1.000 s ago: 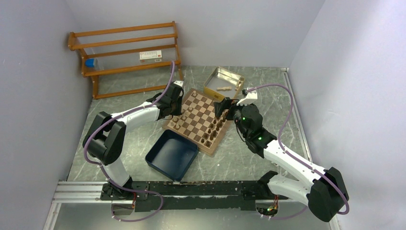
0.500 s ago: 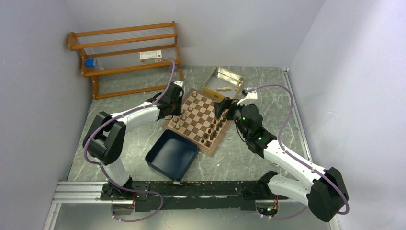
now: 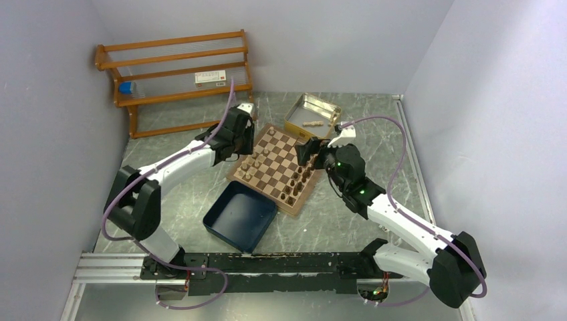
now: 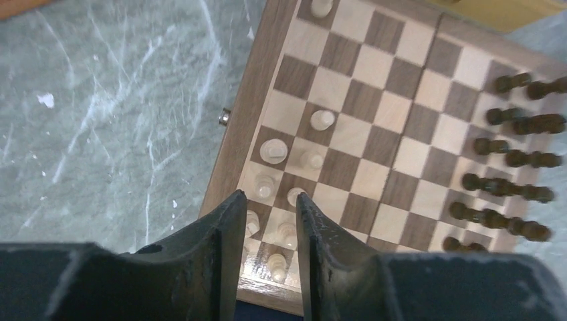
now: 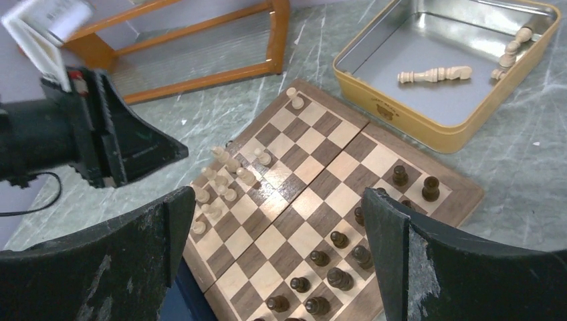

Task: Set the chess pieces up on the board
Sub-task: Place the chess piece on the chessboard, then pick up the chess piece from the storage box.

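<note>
The board (image 3: 277, 159) lies at the table's middle. Several light tan chess pieces (image 3: 249, 171) stand along its left side and dark brown ones (image 3: 298, 184) along its right. My left gripper (image 3: 242, 148) hovers over the board's left edge. In the left wrist view its jaws (image 4: 269, 195) stand a little apart with nothing between them, above the light pieces (image 4: 274, 150). My right gripper (image 3: 307, 152) hangs wide open and empty above the board (image 5: 314, 194), over the dark pieces (image 5: 334, 241). A few light pieces (image 5: 434, 73) lie in the metal tin (image 5: 455, 127).
A navy blue tray (image 3: 241, 215) sits against the board's near corner. The metal tin (image 3: 312, 115) stands just beyond the far corner. A wooden rack (image 3: 177, 73) stands at the back left by the wall.
My left gripper's jaws have parted a little, and the arm has lifted straight up. The right arm has barely shifted.
</note>
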{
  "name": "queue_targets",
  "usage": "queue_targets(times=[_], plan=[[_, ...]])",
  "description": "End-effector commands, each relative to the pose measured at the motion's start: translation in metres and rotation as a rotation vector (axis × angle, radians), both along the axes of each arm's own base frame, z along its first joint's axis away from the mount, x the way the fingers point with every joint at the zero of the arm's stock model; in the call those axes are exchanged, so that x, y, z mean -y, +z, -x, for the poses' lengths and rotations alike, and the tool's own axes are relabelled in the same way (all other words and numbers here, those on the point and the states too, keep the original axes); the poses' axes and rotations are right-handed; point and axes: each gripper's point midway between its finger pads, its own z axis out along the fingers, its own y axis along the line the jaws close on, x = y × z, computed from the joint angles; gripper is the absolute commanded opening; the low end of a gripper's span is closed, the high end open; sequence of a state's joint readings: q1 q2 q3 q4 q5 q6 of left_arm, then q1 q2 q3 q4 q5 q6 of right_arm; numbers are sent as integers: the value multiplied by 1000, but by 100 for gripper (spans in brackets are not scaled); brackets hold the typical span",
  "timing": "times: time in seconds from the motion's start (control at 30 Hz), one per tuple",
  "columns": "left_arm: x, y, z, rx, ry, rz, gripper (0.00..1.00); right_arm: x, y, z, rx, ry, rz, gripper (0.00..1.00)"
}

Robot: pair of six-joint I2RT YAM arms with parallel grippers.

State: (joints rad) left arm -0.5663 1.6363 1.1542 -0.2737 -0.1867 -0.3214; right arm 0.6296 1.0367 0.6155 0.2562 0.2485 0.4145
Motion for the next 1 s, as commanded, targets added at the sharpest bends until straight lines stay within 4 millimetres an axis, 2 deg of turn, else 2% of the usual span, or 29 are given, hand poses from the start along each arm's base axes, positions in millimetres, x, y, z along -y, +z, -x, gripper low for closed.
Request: queue_targets(times=[0.0,0.17,0.23,0.3,0.4,0.53,0.57,0.63,0.67,0.7,0.77,0.87,0.97], plan=[[6,62,-2,97,-33,77,41,-11,8,-4,-9,37,-6,99],[5,113,13,177,-108,115,49,-19,2,-17,-56,31,26,93],[4,122,23,183,-144,117,54,-15,3,-27,-49,-3,70,90],[4,127,33,187,-184,127,66,-9,2,-39,-38,-32,119,87],[0,125,48,181,-220,131,71,3,-5,-62,-44,-77,190,81],[-8,120,68,183,-256,129,74,17,-23,-92,-67,-111,295,62],[-11,118,71,184,-249,126,77,18,-28,-100,-76,-106,332,57],[-16,115,78,193,-253,121,95,25,-37,-117,-85,-99,428,47],[-20,114,80,199,-248,114,97,29,-42,-126,-88,-96,479,45],[-23,111,82,202,-242,106,98,33,-38,-139,-76,-93,526,43],[-27,107,86,213,-249,97,98,43,-53,-160,-105,-43,618,42],[-30,102,91,212,-251,93,98,60,-63,-190,-146,-35,678,42],[-31,102,92,217,-258,86,98,61,-86,-208,-171,75,747,42]])
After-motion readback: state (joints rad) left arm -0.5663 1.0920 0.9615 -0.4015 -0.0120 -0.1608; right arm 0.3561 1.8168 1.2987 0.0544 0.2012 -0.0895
